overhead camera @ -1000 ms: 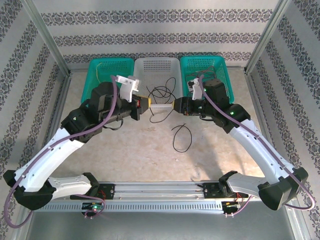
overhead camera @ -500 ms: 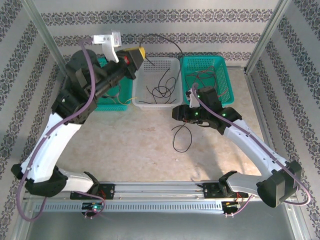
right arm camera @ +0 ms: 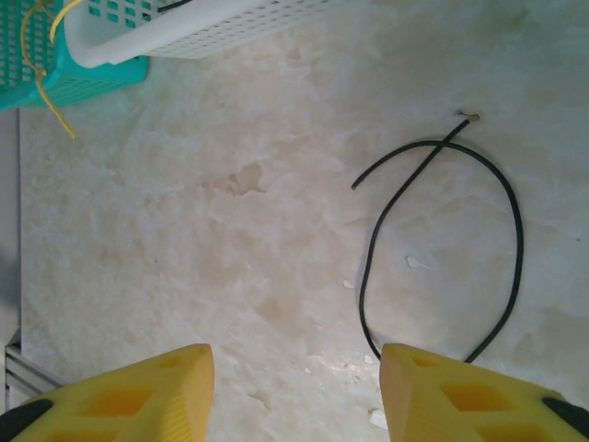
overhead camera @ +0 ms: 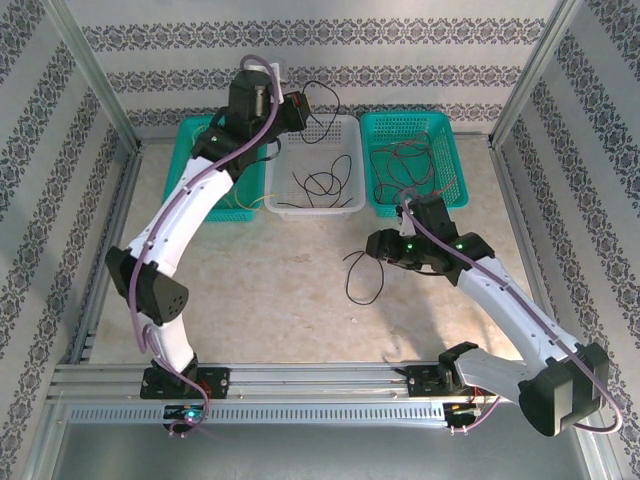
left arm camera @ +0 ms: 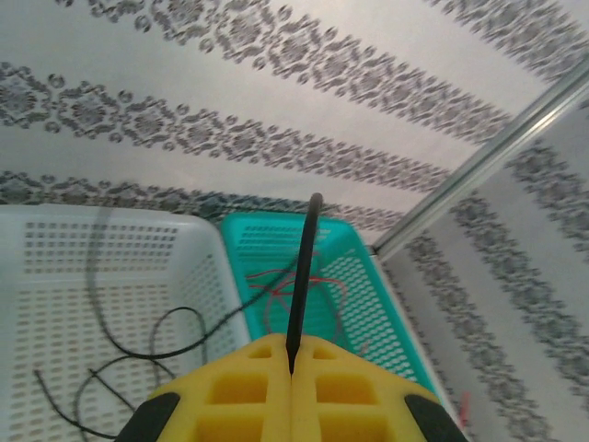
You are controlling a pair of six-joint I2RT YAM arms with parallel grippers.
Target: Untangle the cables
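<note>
L pincer (left arm camera: 293, 364): clamped tight on thin black wire (left arm camera: 304, 276); swung up high, now above white perforated plastic basket (overhead camera: 312, 211).
R pincer (right arm camera: 294, 368): jaws just parted, empty, low over pale stone-look tabletop (right arm camera: 184, 230).
Meaning: strand prob. pulled free; black looped wire (right arm camera: 520, 230) on tabletop left to sort.

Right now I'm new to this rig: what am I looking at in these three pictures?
Two robot arms, each ending in a two-finger gripper, work at a table. The wide picture looks down from overhead; the other two come from a camera on each wrist. At the far edge a white basket stands between two teal baskets. The left gripper, raised over the baskets, is shut on a thin black cable. The right gripper is open, holding nothing, above a loose black cable looped on the table.
</note>
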